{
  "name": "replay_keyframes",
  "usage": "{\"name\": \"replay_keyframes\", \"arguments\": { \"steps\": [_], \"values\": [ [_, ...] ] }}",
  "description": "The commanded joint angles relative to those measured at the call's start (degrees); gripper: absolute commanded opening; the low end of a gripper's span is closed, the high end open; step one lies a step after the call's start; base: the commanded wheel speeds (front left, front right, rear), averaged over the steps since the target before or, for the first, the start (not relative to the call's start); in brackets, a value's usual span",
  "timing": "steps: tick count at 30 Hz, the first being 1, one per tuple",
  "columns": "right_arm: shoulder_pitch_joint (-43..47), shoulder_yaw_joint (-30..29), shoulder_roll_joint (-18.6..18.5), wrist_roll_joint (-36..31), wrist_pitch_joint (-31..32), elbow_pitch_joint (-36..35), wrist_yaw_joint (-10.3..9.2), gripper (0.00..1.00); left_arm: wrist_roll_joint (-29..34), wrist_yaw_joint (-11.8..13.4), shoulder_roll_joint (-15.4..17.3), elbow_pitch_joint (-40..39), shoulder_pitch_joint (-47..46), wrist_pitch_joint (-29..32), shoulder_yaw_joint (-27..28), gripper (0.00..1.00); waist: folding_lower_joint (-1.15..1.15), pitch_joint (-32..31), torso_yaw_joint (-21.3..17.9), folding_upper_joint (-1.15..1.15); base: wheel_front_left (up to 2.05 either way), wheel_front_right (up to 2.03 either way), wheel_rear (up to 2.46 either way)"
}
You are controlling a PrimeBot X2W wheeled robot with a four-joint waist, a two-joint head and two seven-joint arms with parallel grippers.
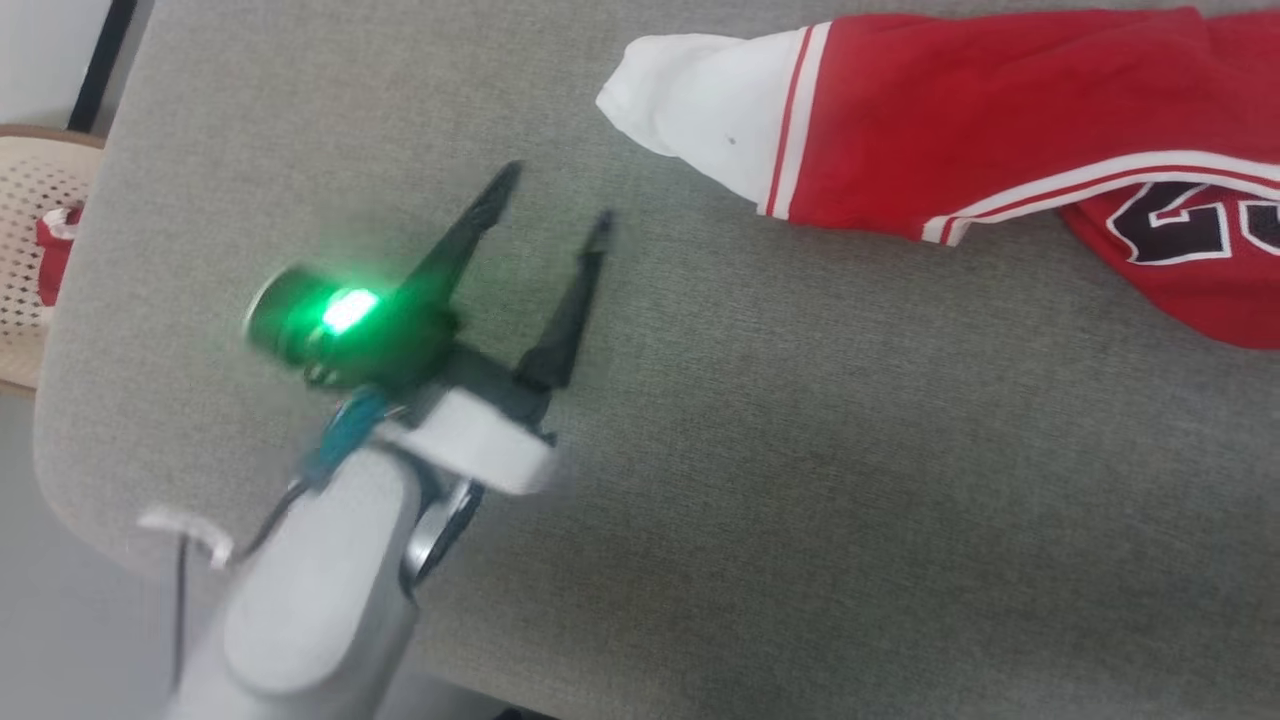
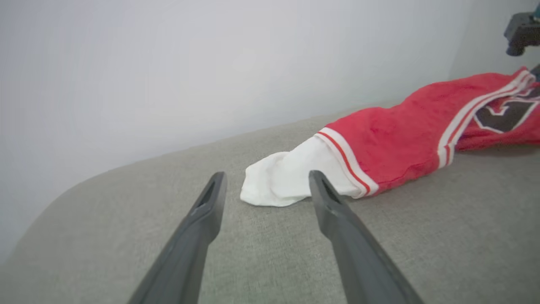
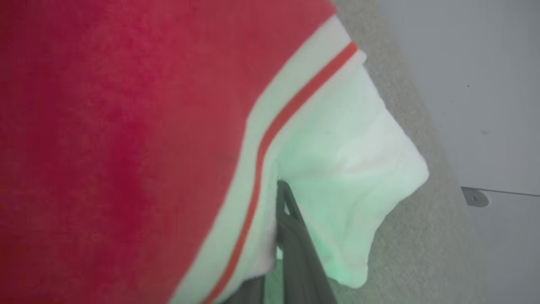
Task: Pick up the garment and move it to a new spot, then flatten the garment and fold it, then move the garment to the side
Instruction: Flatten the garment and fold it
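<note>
- Shirt (image 1: 950, 110): red body; white sleeves (image 1: 690, 100); trim bands white with a thin red line down the middle; black digits outlined in white.
- Table top: grey-green, fine woven fleck, no print.
- Left gripper (image 1: 556, 194): dark grey fingers; white bracket (image 1: 480, 450); pale grey forearm (image 1: 320, 600); bright green lamp (image 1: 348, 310) on a dark round housing.
- Right gripper (image 3: 282, 198): dark grey, against white sleeve cloth faintly tinted green.
- Wall (image 2: 168, 63): plain pale grey.
- Basket (image 1: 30, 200) at the picture's edge: beige, dotted with rows of small holes.
</note>
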Motion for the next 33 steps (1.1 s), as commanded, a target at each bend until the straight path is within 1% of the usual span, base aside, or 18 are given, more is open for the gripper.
{"name": "replay_keyframes", "arguments": {
  "steps": [1,3,7,9,11,13,15,17,18,22,26,27,28,29,30,31,32,33],
  "values": [
    [0.2,1.6,0.1,0.5,0.0,1.2,-0.1,0.0,-0.3,-0.3,2.8,1.3,-3.9,0.8,-4.5,1.0,0.0,-0.2,-0.5,0.0,0.0,0.0,0.0],
    [-0.9,2.1,0.5,0.9,-0.3,1.1,-0.1,0.0,-3.4,-0.2,7.8,2.5,-9.9,3.1,-12.5,1.0,0.0,-0.1,-1.1,0.0,0.0,0.0,0.0],
    [-3.0,2.9,1.0,1.3,-0.3,0.5,-0.1,0.0,-14.7,-0.2,17.2,4.1,-22.9,8.5,-30.0,1.0,0.0,0.7,-2.4,0.0,0.0,0.0,0.0],
    [-3.8,3.2,1.3,1.3,-0.3,0.3,-0.1,0.0,-18.9,-0.2,20.2,5.6,-29.4,10.6,-37.8,1.0,0.0,1.4,-3.0,0.0,0.0,0.0,0.0],
    [-4.9,3.3,1.6,1.1,-0.1,0.0,-0.1,0.0,-22.2,-0.2,21.7,7.7,-35.4,11.6,-44.3,1.0,0.0,2.2,-3.7,0.0,0.0,0.0,0.0],
    [-5.6,3.5,1.9,0.9,-0.1,-0.1,-0.1,0.0,-24.2,-0.2,22.1,10.7,-40.5,12.5,-50.4,1.0,0.0,3.0,-4.0,0.0,0.0,0.0,0.0],
    [-6.5,3.7,2.4,0.6,0.1,-0.6,-0.1,0.0,-26.5,-0.2,21.1,15.6,-46.8,12.4,-55.5,1.0,0.0,4.0,-4.7,0.0,0.0,0.0,0.0],
    [-6.9,3.8,2.7,0.4,0.1,-0.8,-0.1,0.0,-27.0,-0.3,19.8,17.9,-48.5,12.9,-56.8,1.0,0.0,4.7,-5.0,0.0,0.0,0.0,0.0],
    [-6.9,3.8,2.7,0.4,0.1,-0.8,-0.1,0.0,-27.0,-0.3,19.8,17.9,-48.5,12.9,-56.8,1.0,0.0,4.7,-5.0,0.0,0.0,0.0,0.0],
    [-7.1,4.0,3.5,-0.2,0.5,-1.2,-0.06,0.0,-23.1,-0.4,17.7,18.7,-46.8,17.0,-57.2,1.0,0.0,5.6,-5.8,0.0,0.0,0.0,0.0],
    [-7.4,4.1,4.1,-0.6,0.4,-1.2,-0.05,0.0,-22.3,-0.4,17.1,18.9,-47.5,17.1,-57.5,1.0,0.0,6.1,-6.2,0.0,0.0,0.0,0.0],
    [-7.4,4.1,4.3,-0.7,0.3,-1.2,-0.05,0.0,-22.2,-0.4,17.1,18.8,-47.5,17.0,-57.5,0.93,0.0,6.2,-6.3,0.0,0.0,0.0,0.0],
    [-7.3,4.1,4.6,-0.8,0.3,-1.2,-0.05,0.0,-22.1,-0.4,17.1,18.4,-47.3,17.3,-57.5,0.66,0.0,6.2,-6.4,0.0,0.0,0.0,0.0],
    [-7.3,4.1,4.8,-0.9,0.0,-1.3,-0.05,0.0,-22.2,-0.4,17.2,18.1,-47.2,17.4,-57.5,0.43,0.0,6.1,-6.5,0.0,0.0,0.0,0.0],
    [-7.3,4.1,4.9,-1.0,-0.1,-1.3,-0.04,0.0,-22.7,-0.4,17.4,17.9,-47.2,17.1,-57.4,0.27,0.0,6.0,-6.6,0.0,0.0,0.0,0.0],
    [-7.3,4.1,5.1,-1.0,-0.3,-1.3,-0.04,0.0,-23.3,-0.4,17.7,17.6,-47.1,17.0,-57.4,0.04,0.0,5.8,-6.7,0.0,0.0,0.0,0.0],
    [-7.3,4.0,5.1,-0.9,-0.8,-1.3,-0.04,0.0,-23.6,-0.4,18.0,17.4,-47.1,17.2,-57.3,0.0,0.0,5.6,-6.9,0.0,0.0,0.0,0.0],
    [-7.2,4.0,5.3,-0.9,-1.2,-1.1,-0.03,0.0,-24.4,-0.3,18.3,17.3,-47.1,16.8,-57.2,0.0,0.0,5.3,-7.0,0.0,0.0,0.0,0.0]
  ]
}}
